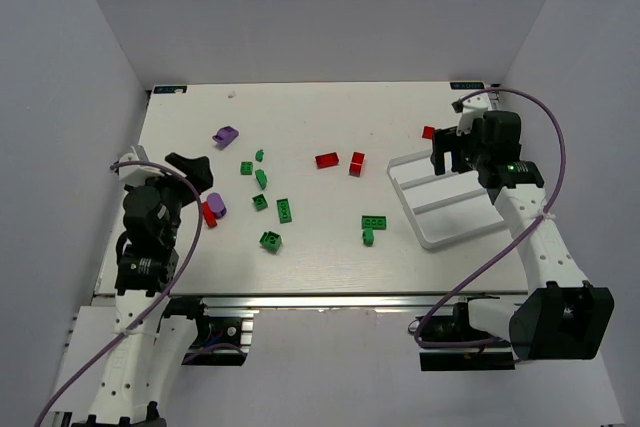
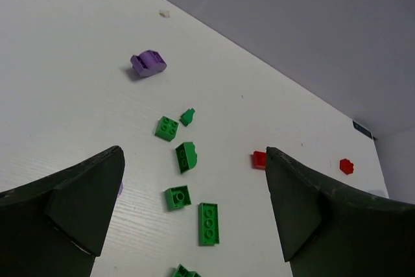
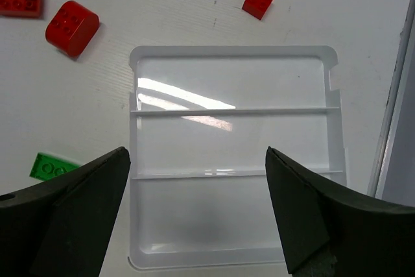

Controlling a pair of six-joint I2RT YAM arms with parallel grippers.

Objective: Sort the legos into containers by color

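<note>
Green, red and purple legos (image 1: 285, 210) lie scattered on the tabletop (image 1: 330, 257), none in the empty white three-compartment tray (image 1: 445, 219) at right. The left claw (image 1: 190, 165), wide open and empty, is the nearer: a purple brick (image 1: 216, 203) and a red brick (image 1: 209, 214), perhaps touching, lie just nearward of it, the red one's long axis running near-to-far. The right claw (image 1: 450, 159), also open and empty, hovers over the tray.

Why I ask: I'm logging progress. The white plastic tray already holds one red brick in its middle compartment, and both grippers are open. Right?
No. The right wrist view shows the white plastic tray with all three compartments empty; the nearest small red brick lies on the table outside it. The left gripper and right gripper are open.
</note>
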